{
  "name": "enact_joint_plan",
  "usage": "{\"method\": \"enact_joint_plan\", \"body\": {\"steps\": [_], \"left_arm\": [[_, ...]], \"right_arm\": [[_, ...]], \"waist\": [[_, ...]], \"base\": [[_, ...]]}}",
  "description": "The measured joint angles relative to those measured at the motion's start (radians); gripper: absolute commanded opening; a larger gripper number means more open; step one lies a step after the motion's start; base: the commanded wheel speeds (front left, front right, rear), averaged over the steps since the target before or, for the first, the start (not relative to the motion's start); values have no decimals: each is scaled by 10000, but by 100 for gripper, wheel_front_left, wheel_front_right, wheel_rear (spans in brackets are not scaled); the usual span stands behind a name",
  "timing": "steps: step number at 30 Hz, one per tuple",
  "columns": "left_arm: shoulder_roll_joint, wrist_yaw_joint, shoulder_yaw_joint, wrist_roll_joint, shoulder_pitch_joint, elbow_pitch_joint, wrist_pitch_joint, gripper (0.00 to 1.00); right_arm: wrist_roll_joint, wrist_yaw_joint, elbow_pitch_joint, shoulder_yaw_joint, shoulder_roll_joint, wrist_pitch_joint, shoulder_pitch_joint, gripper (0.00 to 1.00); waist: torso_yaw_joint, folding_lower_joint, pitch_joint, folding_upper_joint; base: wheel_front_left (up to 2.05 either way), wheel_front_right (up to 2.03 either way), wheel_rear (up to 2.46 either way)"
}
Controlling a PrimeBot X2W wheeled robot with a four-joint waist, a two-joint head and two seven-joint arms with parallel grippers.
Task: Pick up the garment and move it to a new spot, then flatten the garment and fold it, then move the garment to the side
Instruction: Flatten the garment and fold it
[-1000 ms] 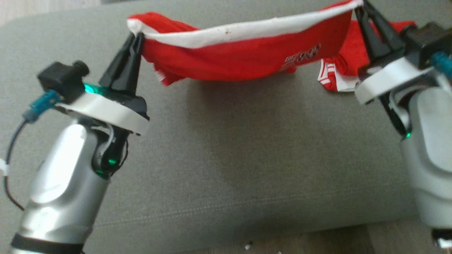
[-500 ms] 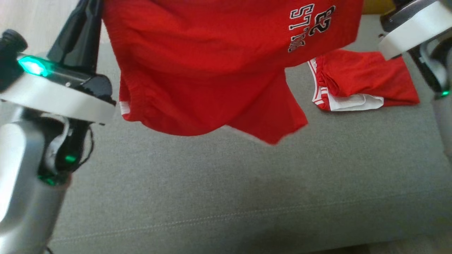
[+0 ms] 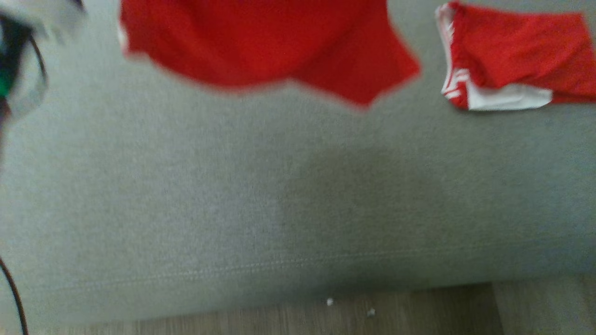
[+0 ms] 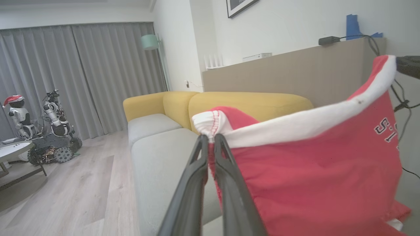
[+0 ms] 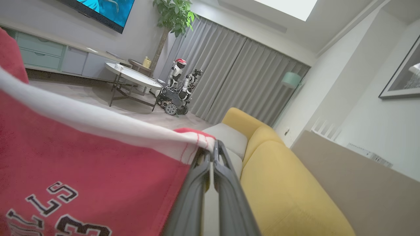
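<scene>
Holds the red garment (image 3: 260,42) up in the air above the grey sofa seat (image 3: 233,195), stretched between both arms. Pinches one gathered end of its white band with the left gripper (image 4: 210,139), fingers closed on the cloth. Pinches the other end with the right gripper (image 5: 211,153), likewise clamped tight on the band.

Looks down from the head at a shifted scene compared with half a second ago (camera moved, so no claim about the cloth itself). Catches the garment's lower hem along the picture's top edge, badly blurred, where most of the front and the print "BULLS 23" showed before. Catches a smear of the left wrist (image 3: 23,70) at the upper left, where its white ring stood earlier. Takes in a strip of wooden floor (image 3: 419,307) below the seat's front edge. Finds a second red garment (image 3: 512,60), folded, white-trimmed, lying toward the seat's right rear.

Reads the lettering (image 5: 49,209) from the right wrist as "LLS" over part of a number, dark with white outline. Reads an "S" and part of the next letters from the left wrist.
</scene>
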Motion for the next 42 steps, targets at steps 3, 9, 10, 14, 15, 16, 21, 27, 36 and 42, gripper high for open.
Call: {"method": "enact_joint_plan", "body": {"steps": [3, 9, 10, 14, 15, 16, 21, 27, 36, 42], "left_arm": [[-370, -299, -82, 322, -2136, 1572, -345, 0], [-1363, -405, 105, 1011, -5349, 5108, -2631, 0], [-1363, -405, 105, 1011, -5349, 5108, -2631, 0], [-1628, -729, -61, 1097, -5345, 6679, -3559, 0], [-1712, -830, -144, 1097, -5241, 7005, -3733, 0], [-1831, -892, -274, 1097, -5089, 7327, -3914, 0], [-2238, -1181, -1315, 1302, -3479, 8579, -4625, 0], [-2259, -1243, -2395, 1427, -1961, 9018, -4945, 0], [-1887, -1315, -3870, 1051, 286, 9112, -5014, 0], [-1494, -1315, -4510, 1080, 973, 8930, -5016, 0]], "right_arm": [[-58, 0, 1091, 142, 96, -389, -2089, 0], [-1724, 0, 4268, -872, 1774, -2823, -4863, 0], [-1724, 0, 4268, -872, 1774, -2823, -4863, 0], [-2301, 0, 5856, -976, 2777, -3739, -4596, 0], [-2334, 0, 6182, -938, 2926, -3887, -4437, 0], [-2349, 0, 6506, -890, 3026, -4017, -4215, 0], [-2228, 0, 8082, -1066, 3352, -4495, -2278, 0], [-1988, 0, 8964, -314, 3486, -4819, -909, 0], [-1101, 0, 9357, 1457, 3287, -4525, 905, 0], [-71, 0, 8813, 3080, 2790, -3875, 1886, 0]], "waist": [[119, 1, 914, 0], [473, 3, 2860, -1], [473, 3, 2860, -1], [703, 4, 3548, -1], [771, 5, 3650, -1], [855, 5, 3716, -1], [1128, 0, 3414, -1], [1235, 0, 2775, -1], [1294, -1, 1554, 0], [1259, -1, 886, 0]], "base": [[0, 0, 0], [0, 0, 0], [0, 0, 0], [0, 0, 0], [0, 0, 0], [0, 0, 0], [0, 0, 0], [0, 0, 0], [0, 0, 0], [0, 0, 0]]}}
